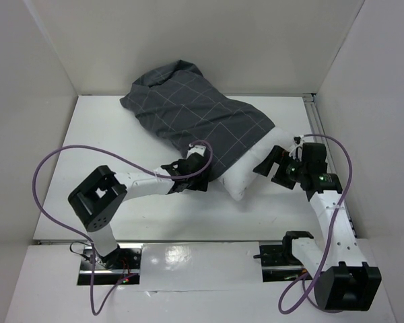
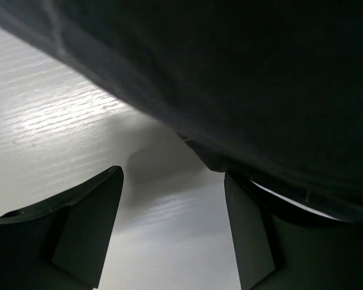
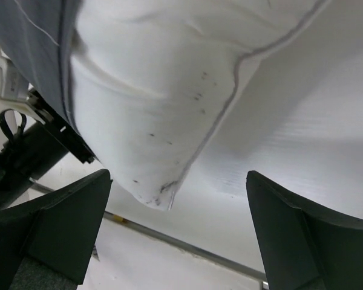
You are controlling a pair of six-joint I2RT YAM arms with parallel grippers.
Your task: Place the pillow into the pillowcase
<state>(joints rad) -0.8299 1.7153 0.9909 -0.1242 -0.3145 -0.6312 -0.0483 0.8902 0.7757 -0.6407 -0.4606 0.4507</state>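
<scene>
The pillow (image 1: 246, 176) is mostly inside the pillowcase (image 1: 195, 111), which lies from the far left corner of the counter (image 1: 94, 134) toward the middle. One white end sticks out toward the right edge. The left gripper (image 1: 190, 168) is spread at the hem, probably to pull cloth over. The right gripper (image 1: 269, 165), spread too and holding nothing, faces the bare end. A purple cable (image 1: 54, 168) loops near the left edge.

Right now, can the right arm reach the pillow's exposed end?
Probably yes. The right gripper is open and faces the bare white corner of the pillow, with nothing between them; the pillowcase covers only the part beyond.
</scene>
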